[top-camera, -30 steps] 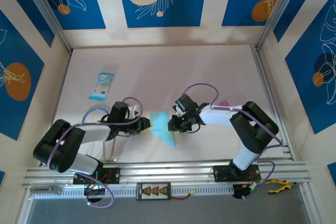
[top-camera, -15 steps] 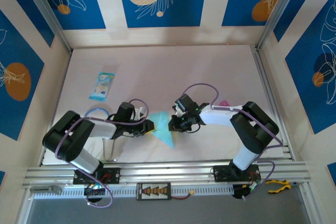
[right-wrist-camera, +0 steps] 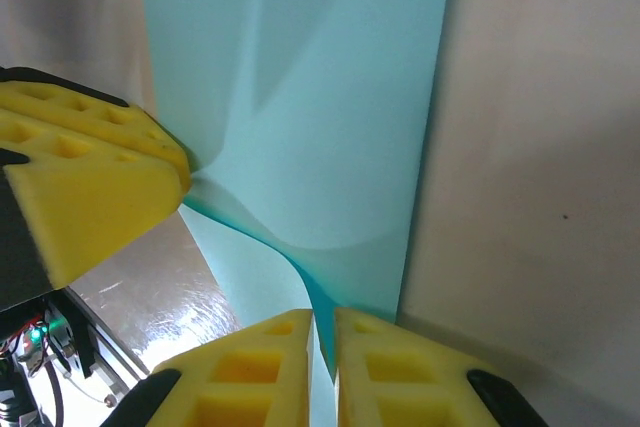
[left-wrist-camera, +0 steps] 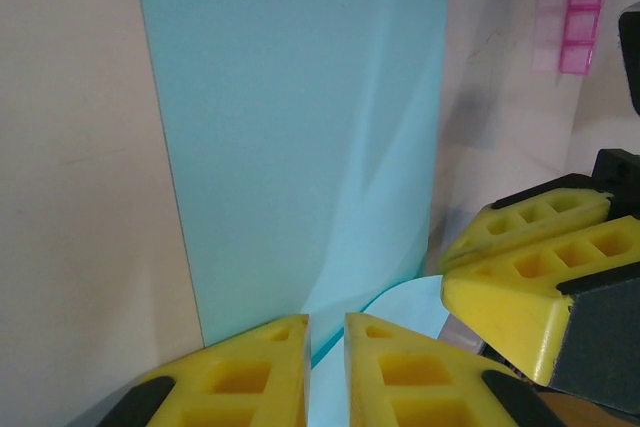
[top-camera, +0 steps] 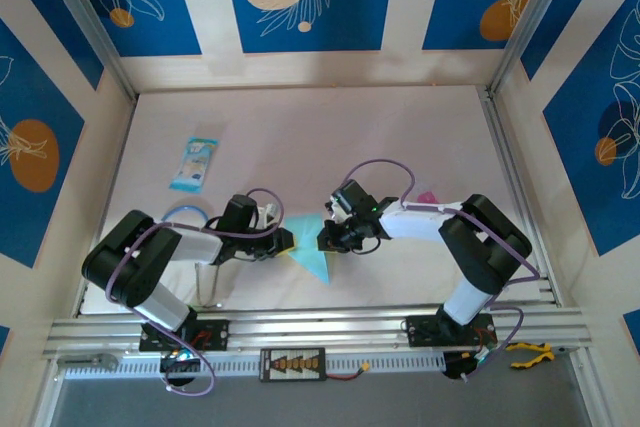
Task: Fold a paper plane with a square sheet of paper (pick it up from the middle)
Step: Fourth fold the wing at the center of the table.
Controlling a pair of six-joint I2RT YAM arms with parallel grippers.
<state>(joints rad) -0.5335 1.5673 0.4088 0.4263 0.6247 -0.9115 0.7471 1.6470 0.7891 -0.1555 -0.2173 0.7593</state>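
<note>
Left hand (left-wrist-camera: 325, 332) pinches the light-blue paper sheet (top-camera: 312, 249) at one edge, right hand (right-wrist-camera: 322, 322) pinches the opposite edge; sheet curls between them.

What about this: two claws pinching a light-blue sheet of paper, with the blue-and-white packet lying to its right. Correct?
Not quite. In the top external view the blue-and-white packet lies to the left of the light-blue sheet of paper, not its right. The left claw and right claw do pinch the sheet.
</note>
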